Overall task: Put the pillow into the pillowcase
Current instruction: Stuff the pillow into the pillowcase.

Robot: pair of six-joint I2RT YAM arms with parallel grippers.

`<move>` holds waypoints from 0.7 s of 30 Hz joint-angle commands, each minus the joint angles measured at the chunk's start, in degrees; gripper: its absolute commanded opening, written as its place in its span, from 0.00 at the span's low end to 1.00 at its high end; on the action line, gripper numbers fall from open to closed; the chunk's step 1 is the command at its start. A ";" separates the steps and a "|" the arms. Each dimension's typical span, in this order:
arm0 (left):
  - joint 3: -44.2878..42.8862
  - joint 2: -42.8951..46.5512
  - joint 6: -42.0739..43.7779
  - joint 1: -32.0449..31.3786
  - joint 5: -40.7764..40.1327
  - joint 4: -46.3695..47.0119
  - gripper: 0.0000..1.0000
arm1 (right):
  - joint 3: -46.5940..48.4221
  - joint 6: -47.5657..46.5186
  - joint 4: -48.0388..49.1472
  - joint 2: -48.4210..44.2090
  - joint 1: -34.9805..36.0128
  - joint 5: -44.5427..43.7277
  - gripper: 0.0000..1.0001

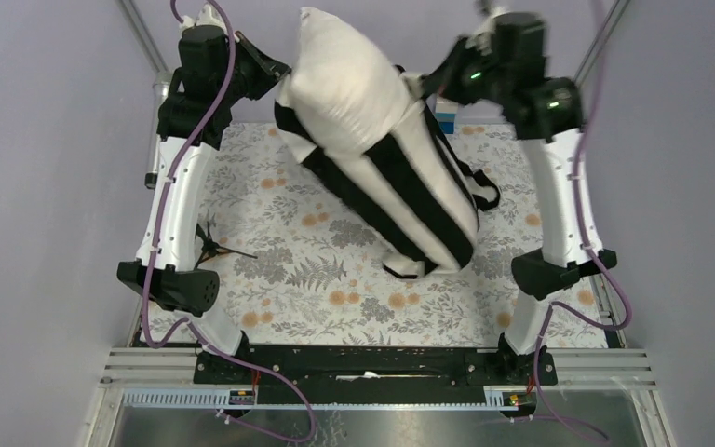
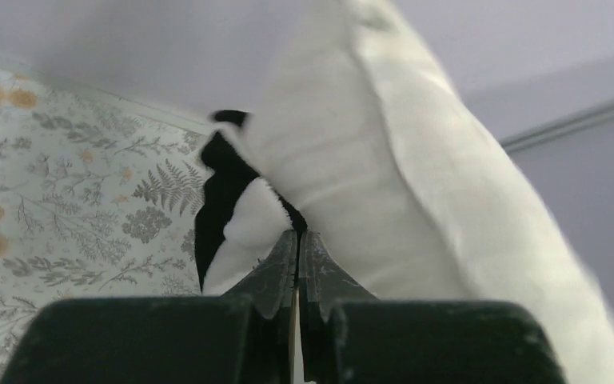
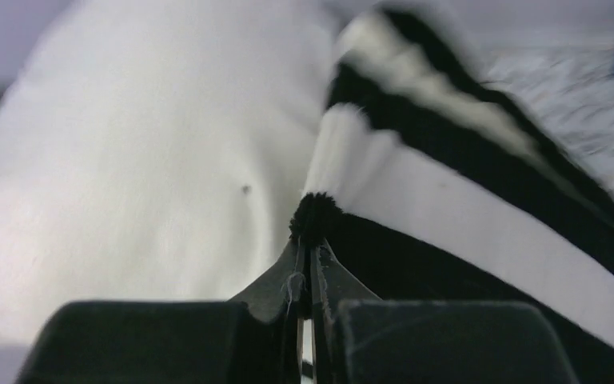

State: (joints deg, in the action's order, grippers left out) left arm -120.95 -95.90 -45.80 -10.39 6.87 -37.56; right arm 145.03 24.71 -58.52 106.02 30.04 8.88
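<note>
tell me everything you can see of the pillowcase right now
The pillowcase is limp cloth with wide black and white stripes. It hangs slanted, with its open end raised high and its closed end hanging above the floral table cover. The cream pillow plumps it out, and the pillow's top bulges from the opening. The left tool and right tool are each shut on the opening's edge, on opposite sides.

A plump off-white fabric pillow (image 1: 344,79) sits partly inside a black-and-white striped fabric pillowcase (image 1: 410,196), its bare upper half bulging from the open mouth. Both hang slanted in mid-air, the covered end lowest, toward the near right.
</note>
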 commanded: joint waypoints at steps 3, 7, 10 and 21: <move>-16.91 5.65 7.01 -4.28 2.06 -0.61 0.00 | 5.27 13.81 10.24 -1.35 -14.84 4.76 0.00; -13.13 9.85 3.27 -4.19 -0.99 12.52 0.00 | -2.20 9.41 11.53 -5.86 -4.91 0.45 0.00; -11.40 7.69 1.27 -6.76 3.89 14.62 0.00 | 2.70 9.45 13.99 -7.57 -8.40 -1.15 0.00; -9.10 5.02 4.94 -18.79 8.36 9.49 0.00 | 9.52 16.09 19.08 -2.51 -28.82 6.02 0.00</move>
State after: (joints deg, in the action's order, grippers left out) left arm -127.26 -88.64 -39.05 -31.18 10.94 -30.83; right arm 151.79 38.24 -53.28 106.15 3.75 14.35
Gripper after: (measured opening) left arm 0.010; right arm 0.051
